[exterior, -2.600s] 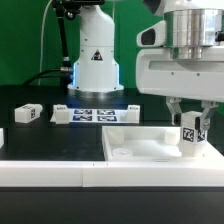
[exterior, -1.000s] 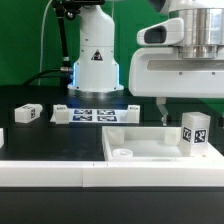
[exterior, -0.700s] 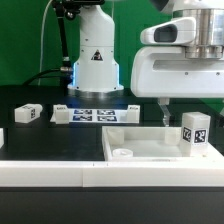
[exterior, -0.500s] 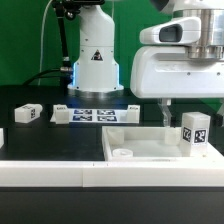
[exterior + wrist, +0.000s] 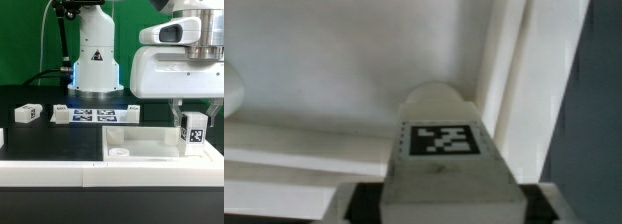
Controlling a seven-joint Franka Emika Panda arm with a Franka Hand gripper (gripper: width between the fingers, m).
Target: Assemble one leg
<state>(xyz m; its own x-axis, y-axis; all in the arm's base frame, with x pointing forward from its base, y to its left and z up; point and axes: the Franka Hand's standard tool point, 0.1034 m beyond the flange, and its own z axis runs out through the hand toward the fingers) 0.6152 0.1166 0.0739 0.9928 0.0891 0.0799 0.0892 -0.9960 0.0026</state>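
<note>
Black tabletop, with the white panel (image 5: 150, 146) on it; the leg (image 5: 194, 132) stands upright at the panel's right corner in the exterior view. My gripper (image 5: 195, 110) sits low around its top, seemingly clamping it, though the fingers are mostly hidden. I should keep it vertical while turning it home. Only square fiducial tags show, no readable writing

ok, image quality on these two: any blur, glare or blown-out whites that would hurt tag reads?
Exterior view: evenly lit and sharp; the tag on the leg between the pincer fingers reads, though small; the white panel is bright with little surface detail. Wrist view: soft overall; the leg's tag is blurry but legible, and the panel washes toward featureless white.
</note>
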